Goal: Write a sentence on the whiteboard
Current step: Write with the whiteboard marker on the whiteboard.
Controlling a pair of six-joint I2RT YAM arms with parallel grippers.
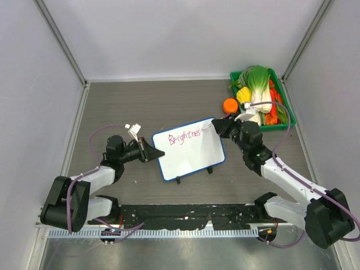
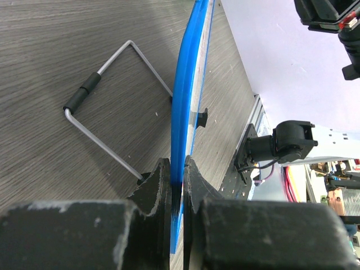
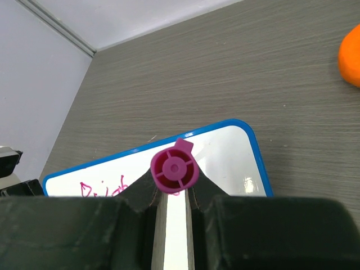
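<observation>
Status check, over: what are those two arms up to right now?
Left gripper shut on whiteboard edge. Right gripper shut on pink marker; writing reads "Brightnes". Orange nearby, clear of board.

Green crate [image 1: 281,126] of vegetables [image 1: 272,109] — bok choy [image 1: 257,79] on top, orange [image 1: 230,105] just beside it, grey wood-grain table [image 1: 140,101]
</observation>
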